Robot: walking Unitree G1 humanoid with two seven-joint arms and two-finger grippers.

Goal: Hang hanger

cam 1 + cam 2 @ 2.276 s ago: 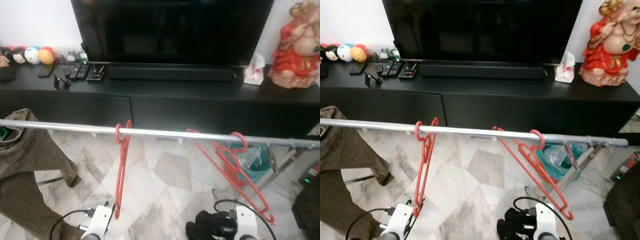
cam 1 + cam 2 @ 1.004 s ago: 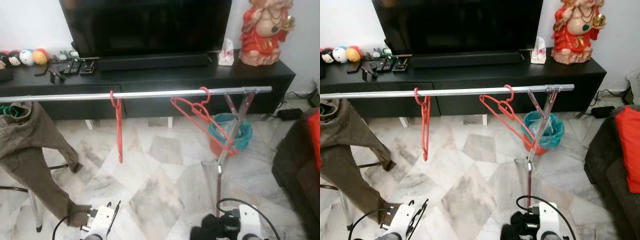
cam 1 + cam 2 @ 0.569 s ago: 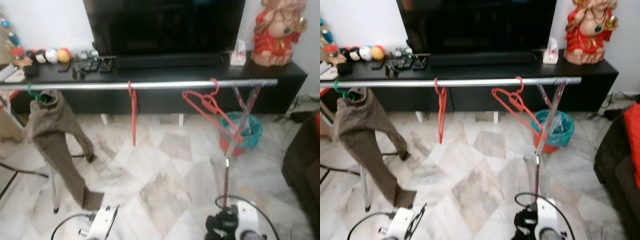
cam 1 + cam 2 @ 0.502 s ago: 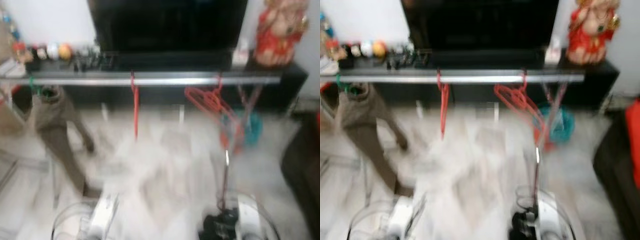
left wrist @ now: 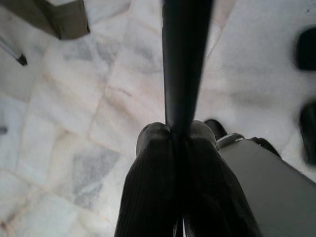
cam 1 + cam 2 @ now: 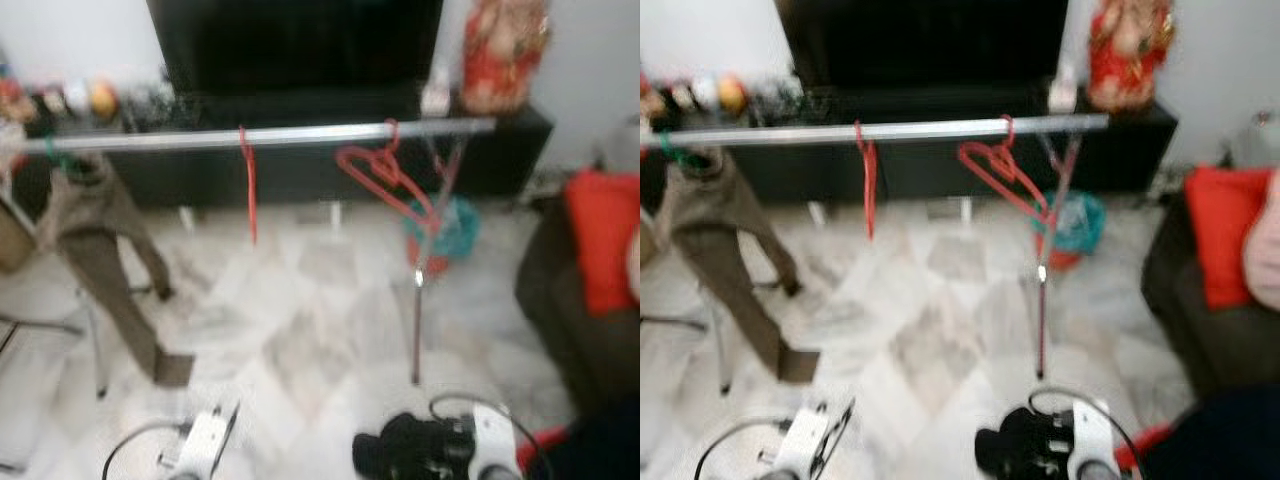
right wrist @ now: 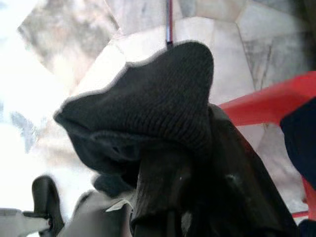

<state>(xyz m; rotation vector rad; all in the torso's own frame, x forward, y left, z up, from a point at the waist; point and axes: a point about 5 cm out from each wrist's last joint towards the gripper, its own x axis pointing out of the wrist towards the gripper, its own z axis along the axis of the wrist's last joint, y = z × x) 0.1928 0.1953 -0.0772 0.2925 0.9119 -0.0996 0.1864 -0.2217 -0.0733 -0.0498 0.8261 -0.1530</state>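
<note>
Hanging from the rail (image 6: 300, 134), two red hangers (image 6: 385, 180), unlabelled.

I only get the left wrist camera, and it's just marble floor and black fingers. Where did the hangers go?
Observer: Ahead of you, a straight red hanger and a tilted red hanger hang on the silver rail.
Operator: Is anything else on that rail?
Observer: Yes, brown trousers hang near its left end.
Operator: What's my other hand got?
Observer: A black knitted cloth is draped over the right gripper, high above the floor.
</note>
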